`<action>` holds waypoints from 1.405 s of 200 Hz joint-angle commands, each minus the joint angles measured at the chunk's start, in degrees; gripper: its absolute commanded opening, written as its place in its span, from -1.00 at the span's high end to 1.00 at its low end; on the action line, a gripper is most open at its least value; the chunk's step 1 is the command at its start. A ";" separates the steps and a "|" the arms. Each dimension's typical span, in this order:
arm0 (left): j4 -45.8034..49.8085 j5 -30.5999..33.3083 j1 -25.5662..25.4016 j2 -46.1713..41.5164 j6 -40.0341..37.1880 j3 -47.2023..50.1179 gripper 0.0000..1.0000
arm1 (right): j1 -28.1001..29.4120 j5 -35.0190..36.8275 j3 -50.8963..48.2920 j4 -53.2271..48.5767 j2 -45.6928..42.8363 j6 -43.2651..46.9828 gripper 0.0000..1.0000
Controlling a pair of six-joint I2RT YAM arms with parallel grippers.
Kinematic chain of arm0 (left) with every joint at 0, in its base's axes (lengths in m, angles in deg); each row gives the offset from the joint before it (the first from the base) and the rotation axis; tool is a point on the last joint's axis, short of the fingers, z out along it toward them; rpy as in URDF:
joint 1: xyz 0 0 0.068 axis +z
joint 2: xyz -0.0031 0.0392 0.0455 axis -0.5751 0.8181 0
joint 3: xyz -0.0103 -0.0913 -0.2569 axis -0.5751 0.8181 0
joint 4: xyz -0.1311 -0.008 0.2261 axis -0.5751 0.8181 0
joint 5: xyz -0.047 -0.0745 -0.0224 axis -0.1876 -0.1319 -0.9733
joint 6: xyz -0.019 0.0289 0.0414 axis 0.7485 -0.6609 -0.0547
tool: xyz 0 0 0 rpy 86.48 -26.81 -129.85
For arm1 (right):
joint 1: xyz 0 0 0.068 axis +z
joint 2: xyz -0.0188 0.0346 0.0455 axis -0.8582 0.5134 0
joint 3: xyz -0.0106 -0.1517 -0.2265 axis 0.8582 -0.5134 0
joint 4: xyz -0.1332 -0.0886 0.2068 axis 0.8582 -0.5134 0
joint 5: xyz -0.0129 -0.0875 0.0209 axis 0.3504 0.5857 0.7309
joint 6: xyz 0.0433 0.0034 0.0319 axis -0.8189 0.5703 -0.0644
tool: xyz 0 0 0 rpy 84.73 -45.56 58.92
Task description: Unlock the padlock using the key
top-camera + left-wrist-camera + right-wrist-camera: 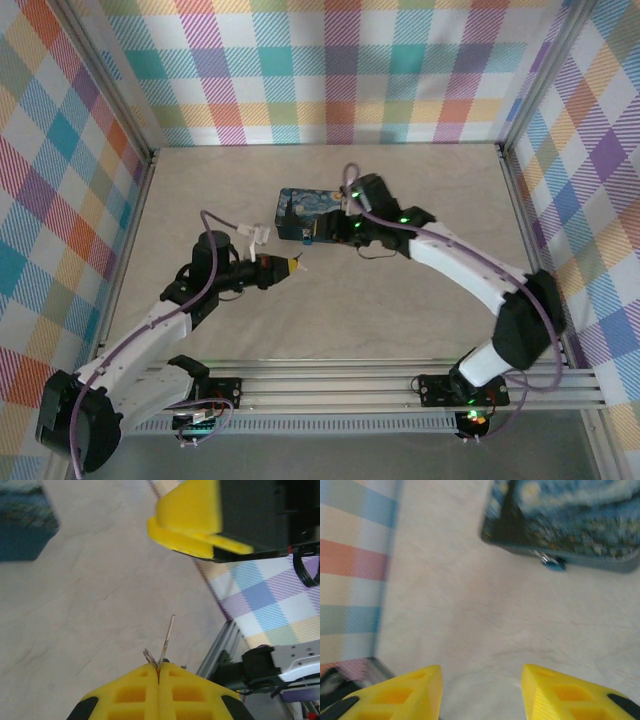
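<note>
Yellow fingers (130,697) of the left gripper (158,672) sit pressed together at the bottom of the left wrist view, clamped on the key (167,635). Its thin metal blade sticks up past the tips, edge-on to the lens, with a small ring (149,656) poking out beside it. By the look of it the key is light, stiff and slick, a narrow sliver that could pivot or slip between the pads if the blade meets the keyway off-line. The hold therefore belongs on the flat bow, well back from the blade, which seems to be how it is held now. From above, the key hangs over the middle of the table (400,330), pointing toward the box (300,212), near it but apart. The right gripper (481,672) has its jaws apart over bare table and holds nothing; from above it sits just beside the box's near edge. Beyond its tips stands the box, dark blue with a swirling painted pattern. At its lower front edge hangs a small blue thing with a metal glint, which I take for the padlock (552,562), though it is too blurred to show keyhole or shackle. It looks small, hard and dense for its size, and is probably free to swing on its hasp. It likely wants steadying by the body, pinched from the sides with the keyway left bare, before the key goes in.
</note>
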 commanded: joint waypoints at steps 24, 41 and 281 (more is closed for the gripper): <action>3.39 9.70 0.67 -7.14 4.28 10.98 1.00 | 5.76 16.76 9.22 -4.69 12.34 0.04 0.08; 6.31 11.64 0.74 -9.79 4.08 12.96 1.00 | 7.22 20.89 12.45 -5.00 17.11 -0.38 0.07; 16.78 14.63 0.67 -16.44 1.97 14.72 1.00 | 9.98 38.56 27.12 -2.33 40.32 -5.20 0.04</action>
